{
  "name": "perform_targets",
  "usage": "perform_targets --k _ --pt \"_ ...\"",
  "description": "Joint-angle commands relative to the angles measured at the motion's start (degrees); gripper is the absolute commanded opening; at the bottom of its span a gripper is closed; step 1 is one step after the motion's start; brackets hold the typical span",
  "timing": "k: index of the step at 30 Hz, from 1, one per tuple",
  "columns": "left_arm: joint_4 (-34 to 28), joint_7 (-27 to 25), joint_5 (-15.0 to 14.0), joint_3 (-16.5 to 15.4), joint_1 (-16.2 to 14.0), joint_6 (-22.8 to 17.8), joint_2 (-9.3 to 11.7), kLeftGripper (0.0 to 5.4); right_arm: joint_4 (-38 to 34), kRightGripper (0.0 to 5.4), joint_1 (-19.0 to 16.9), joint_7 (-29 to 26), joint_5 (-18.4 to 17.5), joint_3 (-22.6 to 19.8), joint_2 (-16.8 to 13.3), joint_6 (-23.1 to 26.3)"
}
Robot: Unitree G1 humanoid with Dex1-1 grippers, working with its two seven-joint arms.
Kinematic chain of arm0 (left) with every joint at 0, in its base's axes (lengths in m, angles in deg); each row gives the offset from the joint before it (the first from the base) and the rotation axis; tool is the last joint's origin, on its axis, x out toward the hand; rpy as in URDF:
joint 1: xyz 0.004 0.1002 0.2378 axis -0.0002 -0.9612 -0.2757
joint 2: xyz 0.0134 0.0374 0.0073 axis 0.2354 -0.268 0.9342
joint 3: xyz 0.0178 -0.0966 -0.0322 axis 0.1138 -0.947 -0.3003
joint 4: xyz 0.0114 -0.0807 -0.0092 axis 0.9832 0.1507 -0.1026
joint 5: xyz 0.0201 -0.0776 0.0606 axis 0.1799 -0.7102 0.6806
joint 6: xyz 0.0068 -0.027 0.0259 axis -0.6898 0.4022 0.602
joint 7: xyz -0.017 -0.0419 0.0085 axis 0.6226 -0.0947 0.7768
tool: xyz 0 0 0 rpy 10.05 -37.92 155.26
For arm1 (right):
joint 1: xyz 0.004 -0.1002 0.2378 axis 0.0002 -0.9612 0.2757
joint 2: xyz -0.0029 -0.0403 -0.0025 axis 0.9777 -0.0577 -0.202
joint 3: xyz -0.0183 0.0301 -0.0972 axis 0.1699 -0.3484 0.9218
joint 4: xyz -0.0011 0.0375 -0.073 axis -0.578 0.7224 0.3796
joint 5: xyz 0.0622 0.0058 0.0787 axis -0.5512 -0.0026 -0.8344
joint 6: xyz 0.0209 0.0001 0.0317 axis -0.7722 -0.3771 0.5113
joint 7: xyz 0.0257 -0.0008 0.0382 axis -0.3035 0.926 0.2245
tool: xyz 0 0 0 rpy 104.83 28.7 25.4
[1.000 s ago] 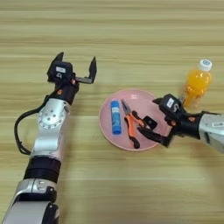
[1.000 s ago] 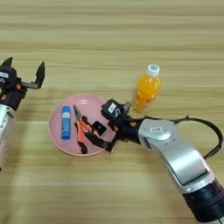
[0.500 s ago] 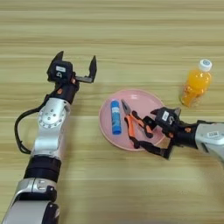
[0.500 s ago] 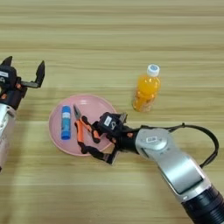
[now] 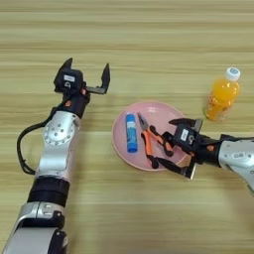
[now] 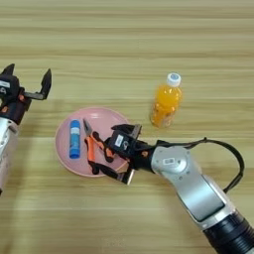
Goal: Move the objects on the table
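Observation:
A round pink plate (image 5: 119,149) lies mid-table. On it rest a blue glue stick (image 5: 130,132) and, to its right, orange-and-black-handled pliers (image 5: 148,140). My right gripper (image 5: 174,146) is open over the plate's right side, its fingers spread on either side of the pliers' handle ends. Something dark lies between them; I cannot tell if it is the black block. The orange-juice bottle (image 5: 222,95) stands upright to the right of the plate. My left gripper (image 5: 87,68) is open and empty, up and to the left of the plate.
The wooden table (image 5: 149,39) stretches bare behind the plate and along the front. My right forearm (image 6: 193,183) and its cable (image 6: 233,158) cross the near right area. The left arm (image 5: 54,149) lies along the left side.
My right gripper has come down lower over the plate's right side. The left arm has not moved.

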Motion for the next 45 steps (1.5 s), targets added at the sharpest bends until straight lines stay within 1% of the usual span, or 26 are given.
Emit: perform_targets --k 1,3,7,11,13,14,19,21,22,34,35,37,38,39,41,42,45 --pt "-0.65 -0.34 0.23 0.19 -0.28 0.37 -0.22 5.40 1.29 5.39 0.26 -0.03 1.63 0.04 0.16 -1.29" --pt "-0.80 -0.50 0.08 0.17 -0.40 0.36 -0.23 5.40 1.92 5.39 0.33 0.18 2.14 0.06 0.30 -1.84" --pt "-1.03 -0.72 -0.06 0.11 -0.46 0.23 -0.17 5.40 2.95 5.05 0.56 0.15 2.85 -0.34 0.44 -2.44" --pt "-1.04 -0.90 -0.06 0.03 -0.46 0.18 -0.17 5.40 3.82 4.46 0.72 -0.08 2.89 -0.84 0.88 -2.69" --pt "-1.11 -0.97 -0.07 0.01 -0.50 0.16 -0.15 5.40 4.53 4.36 1.07 0.44 3.76 -0.83 0.96 -3.36" --pt "-1.09 -1.00 -0.08 0.00 -0.52 0.18 -0.14 5.40 4.72 4.19 1.11 0.50 3.78 -0.87 1.12 -3.42" --pt "-1.16 -1.01 -0.18 -0.05 -0.52 0.06 -0.18 5.40 4.95 3.70 1.06 0.23 3.79 -1.26 1.61 -3.64" --pt "-1.06 -1.39 -1.31 -0.41 -0.48 -0.71 -0.52 5.40 4.82 3.46 1.04 0.23 3.49 -1.59 1.90 -3.52" --pt "-0.85 -1.39 -1.39 -0.52 -0.41 -0.73 -0.50 5.40 4.79 3.38 1.04 0.30 3.47 -1.72 1.99 -3.61" --pt "-0.50 -1.47 -1.24 -0.80 -0.23 -0.72 -0.63 5.40 4.28 2.12 1.30 0.30 3.50 -3.04 3.17 -3.98" --pt "-0.44 -1.50 -1.29 -0.84 -0.20 -0.74 -0.64 5.40 4.26 1.94 1.28 0.17 3.28 -3.19 3.32 -3.81" --pt "-0.57 -1.85 -2.25 -1.10 -0.26 -1.46 -0.99 5.40 4.17 1.79 1.17 -0.22 2.39 -3.64 3.79 -2.86" --pt "-0.66 -1.92 -2.42 -1.17 -0.30 -1.60 -1.04 5.40 4.05 1.60 1.14 -0.38 1.98 -3.86 4.02 -2.14" --pt "-0.73 -1.94 -2.44 -1.20 -0.30 -1.67 -1.03 5.40 3.87 1.48 1.12 -0.61 1.58 -4.06 4.16 -0.97" --pt "-0.80 -1.98 -2.54 -1.32 -0.18 -1.85 -0.99 5.40 3.49 1.29 1.17 -1.96 0.40 -4.11 3.87 2.90" --pt "-0.85 -2.01 -2.67 -1.37 -0.10 -1.97 -0.99 5.40 3.48 1.11 1.20 -2.70 -0.05 -4.05 3.56 4.25" --pt "-1.26 -2.13 -3.12 -1.50 -0.15 -2.21 -1.17 5.40 4.70 0.88 1.66 -2.93 -0.77 -4.55 3.74 7.30"
